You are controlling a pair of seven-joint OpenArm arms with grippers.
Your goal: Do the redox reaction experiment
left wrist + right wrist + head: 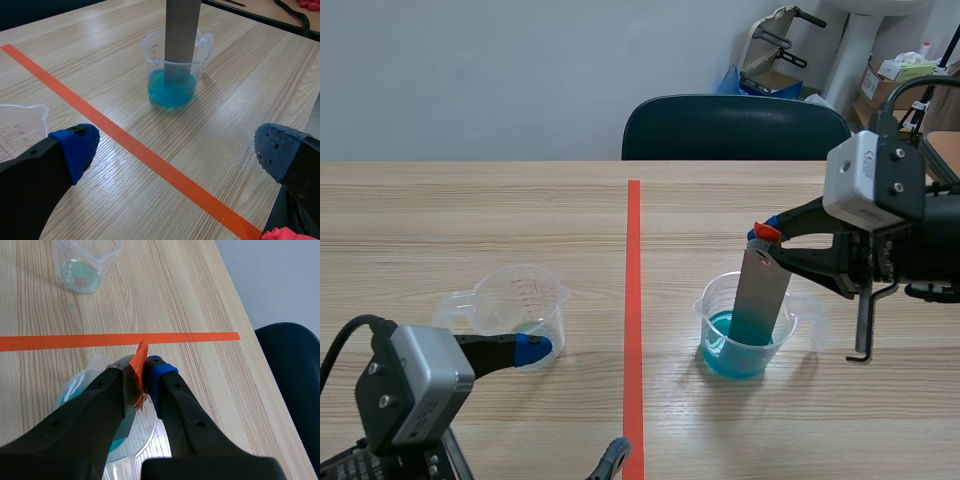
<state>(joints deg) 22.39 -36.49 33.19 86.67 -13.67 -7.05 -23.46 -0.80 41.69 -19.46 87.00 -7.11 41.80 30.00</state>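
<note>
Risk first: could tip or drag the beaker of blue liquid (708,318) by swinging the grey metal strip (765,300) sideways against the rim, sending liquid across the counter (470,200). Could also lose the strip, pinched only at its very top end, with a splash on dropping. Might trail blue drips over the wood by lifting out too fast.

Right hand (766,238): clenched on the strip's upper end, fingers nearly together, with only the thin metal and an orange scrap (140,362) between the pads (tape on the strip, by the look of it). Strip tilted, lower end dipped in the liquid, inside the beaker standing right of the tape line (633,300).

Left hand (175,150): spread wide, grasping nothing, one blue pad just beside the second beaker (520,295). Nearly empty, that one, and well apart from the first, across the line. Touching the pad or merely close: cannot tell.
</note>
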